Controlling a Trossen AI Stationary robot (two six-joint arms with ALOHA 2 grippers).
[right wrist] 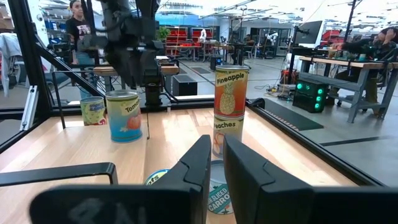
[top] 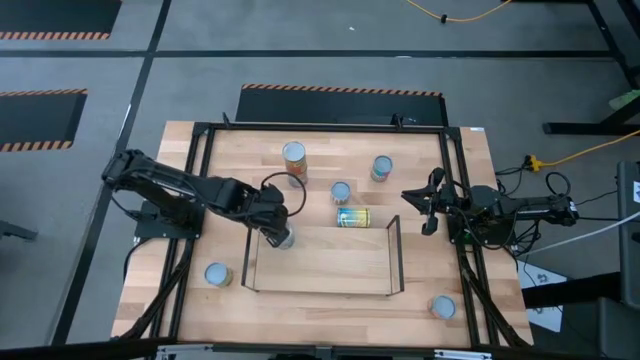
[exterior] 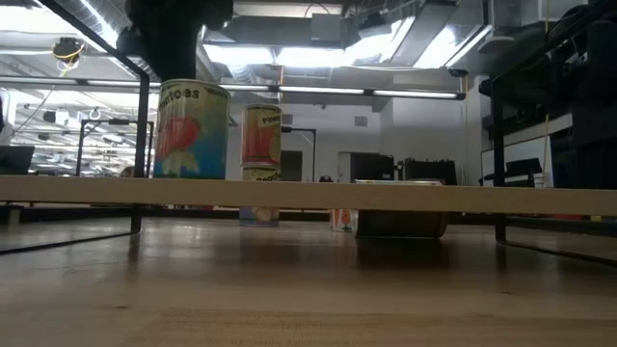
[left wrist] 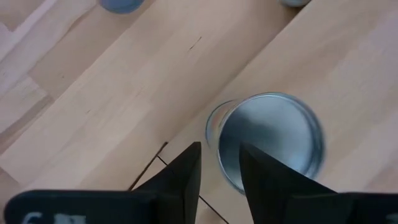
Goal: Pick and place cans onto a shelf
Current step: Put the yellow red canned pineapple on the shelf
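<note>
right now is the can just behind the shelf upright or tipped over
Tipped over. The can lies on its side beside the shelf, its label facing up; the low view shows it lying flat too.

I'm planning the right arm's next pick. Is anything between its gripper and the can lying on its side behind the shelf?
Nothing visible stands between the right gripper and the lying can. The shelf has its black wire end frame just beside that path, not across it.
</note>
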